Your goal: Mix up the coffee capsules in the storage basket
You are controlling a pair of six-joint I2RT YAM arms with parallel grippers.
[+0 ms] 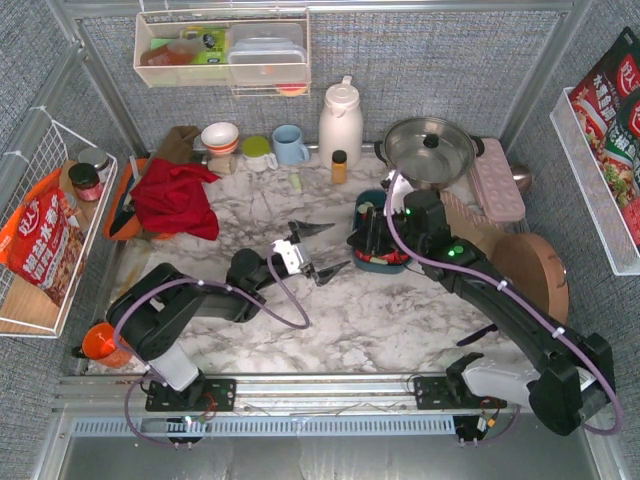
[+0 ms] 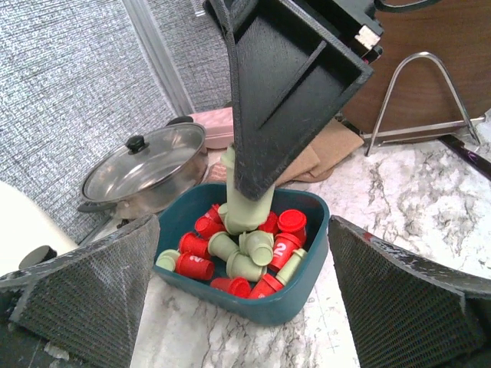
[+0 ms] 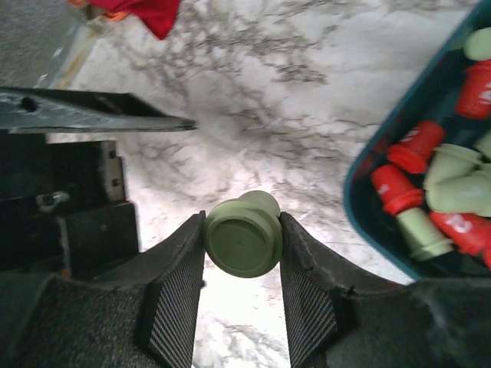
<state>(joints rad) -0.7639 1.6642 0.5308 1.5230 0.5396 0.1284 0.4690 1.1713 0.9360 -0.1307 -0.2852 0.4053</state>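
My right fingers (image 3: pixel 178 295) gripped one mint-green capsule (image 3: pixel 244 244) just above the storage basket (image 2: pixel 303 303), where red and green coffee capsules (image 2: pixel 253 257) lay heaped. My left fingers (image 2: pixel 80 299) stood wide open and empty, well above the marble tabletop (image 2: pixel 414 192), facing the basket.

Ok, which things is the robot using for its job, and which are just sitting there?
For the job: coffee capsules, storage basket, the green capsule pinched in the right gripper, the open left gripper.

Just lying about: lidded pot, white jug, red cloth, blue mug, amber bottle.
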